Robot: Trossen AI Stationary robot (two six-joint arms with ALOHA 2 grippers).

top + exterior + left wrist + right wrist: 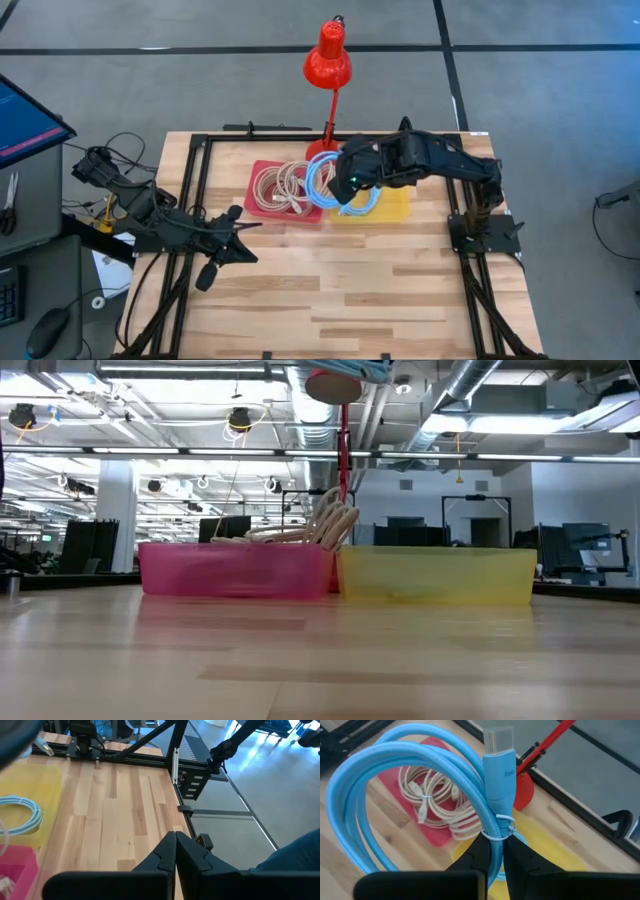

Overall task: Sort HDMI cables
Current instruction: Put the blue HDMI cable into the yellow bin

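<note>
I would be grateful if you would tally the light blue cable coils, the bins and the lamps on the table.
Light blue cable coils: 2 (held coil in the right tool; resting coil in the yellow bin)
Bins: 2 (pink bin; yellow bin)
Lamps: 1 (red lamp)
Total: 5

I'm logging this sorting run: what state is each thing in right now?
Left gripper: jaws shut, empty, over bare table.
Right gripper: shut on blue cable coil.
Blue cable coil: lifted, hanging above the bins.
Beige coils: piled in pink bin.
Pink bin: holding beige coils.
Yellow bin: holding a second blue coil.
</note>
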